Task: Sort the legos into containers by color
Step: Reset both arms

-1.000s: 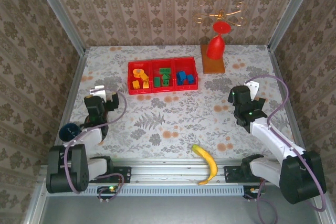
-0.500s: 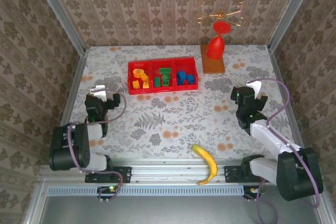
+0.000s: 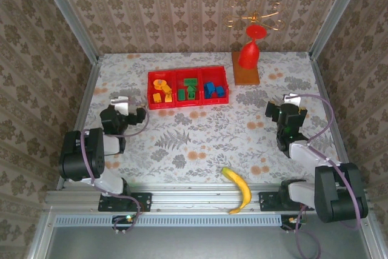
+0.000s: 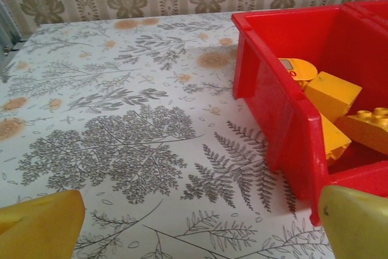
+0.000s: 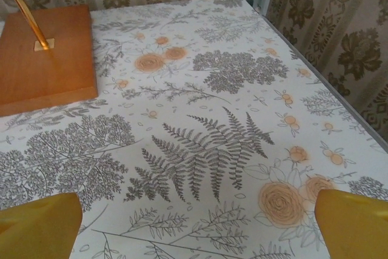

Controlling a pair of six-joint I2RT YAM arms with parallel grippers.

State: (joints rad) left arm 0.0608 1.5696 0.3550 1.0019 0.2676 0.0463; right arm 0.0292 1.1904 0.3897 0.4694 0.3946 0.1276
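Patterned wallpaper closed in a floral desk (image 3: 200,141). One red tray (image 3: 188,105) of three compartments sat at its far middle and held the legos. There were about four orange-yellow bricks (image 3: 161,91) in the left compartment, about four green (image 3: 189,89) in the middle and about three blue (image 3: 213,90) in the right, all too small for a sure count. One red goblet (image 3: 250,50) hung from a gold rack on a wooden base (image 3: 245,72) just right of the tray. One banana (image 3: 239,189) lay well nearer than the tray. Two arms were folded low, nearer than the tray and to either side. The left claw (image 4: 197,228) gaped wide and empty beside the tray's left end. The right claw (image 5: 197,225) gaped wide and empty over bare desk.
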